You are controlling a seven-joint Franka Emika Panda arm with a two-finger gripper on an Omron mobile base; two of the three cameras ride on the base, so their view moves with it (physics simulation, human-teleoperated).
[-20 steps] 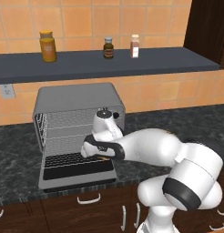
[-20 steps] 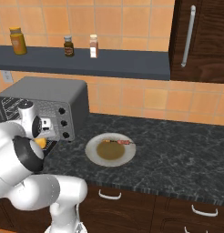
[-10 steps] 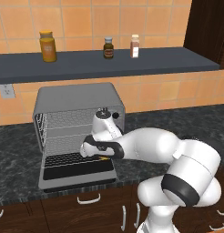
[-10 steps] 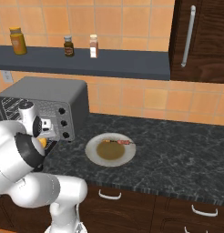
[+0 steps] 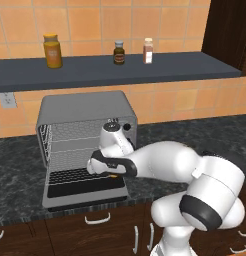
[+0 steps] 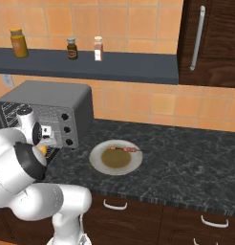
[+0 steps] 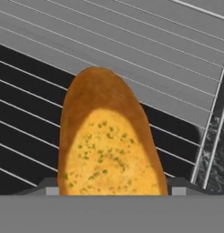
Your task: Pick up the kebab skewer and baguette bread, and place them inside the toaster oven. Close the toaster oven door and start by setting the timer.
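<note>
The baguette bread (image 7: 109, 145), golden with a browner crust, sticks out between my gripper's (image 7: 114, 186) two fingertips, which are shut on it. A sliver of its orange shows under the hand (image 5: 113, 175) and beside the arm (image 6: 42, 150). My gripper (image 5: 102, 167) hovers just above the toaster oven door (image 5: 70, 189), which lies dropped open in front of the toaster oven (image 5: 85, 107). Wire rack bars and the dark glass lie under the loaf. The kebab skewer (image 6: 125, 149) rests on the white plate (image 6: 96, 165) to the oven's right.
The oven's three black knobs (image 6: 66, 128) are on its front. A shelf (image 5: 120, 70) above carries a yellow jar (image 5: 52, 50) and two small bottles. A dark cabinet (image 6: 210, 38) stands at the right, drawers run below the counter edge.
The hand with the baguette has sunk slightly toward the open door; the skewer and plate have not moved.
</note>
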